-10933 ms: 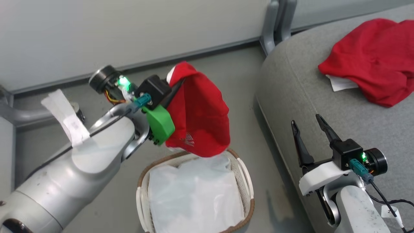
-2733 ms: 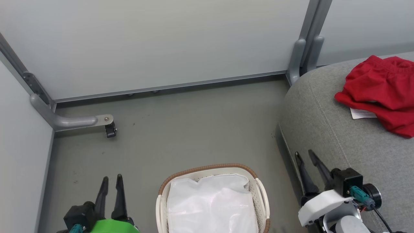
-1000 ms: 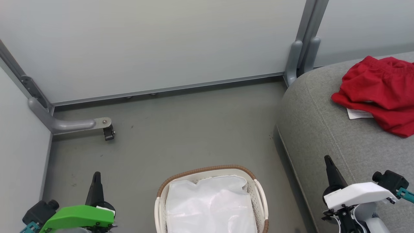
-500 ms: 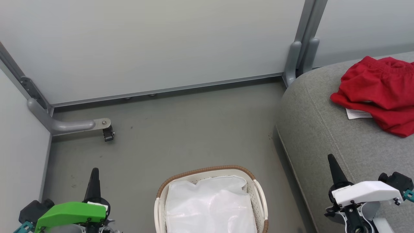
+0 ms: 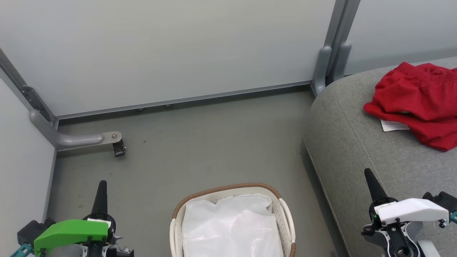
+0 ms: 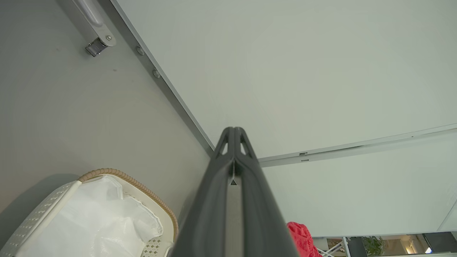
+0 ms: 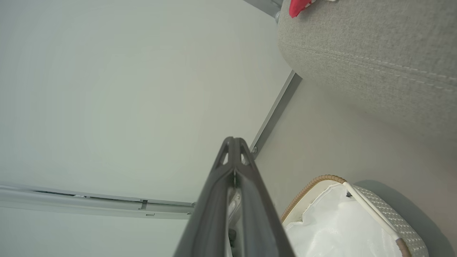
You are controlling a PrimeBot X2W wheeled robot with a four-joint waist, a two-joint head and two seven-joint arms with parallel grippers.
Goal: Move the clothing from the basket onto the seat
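Note:
The red clothing (image 5: 417,103) lies crumpled on the grey seat (image 5: 360,150) at the right, a white label poking out beneath it. A sliver of the clothing (image 6: 301,239) and the clothing (image 7: 300,5) also appear in both wrist views. The white basket (image 5: 285,217) with its brown rim stands on the floor at bottom centre, holding just its white liner (image 5: 232,228). My left gripper (image 5: 101,194) sits shut at lower left, fingers pressed together, nothing held. My right gripper (image 5: 371,185) is shut beside the seat's front edge, also holding nothing.
A pale wall panel (image 5: 171,50) runs along the back with a grey metal bracket and small caster (image 5: 119,148) at the left. A grey post (image 5: 330,43) stands by the seat's corner. Bare grey floor (image 5: 207,142) lies between the wall and the basket.
Both grippers have shut and turned edge-on, sinking lower in the head view. The red garment my left gripper held over the basket earlier now lies on the seat.

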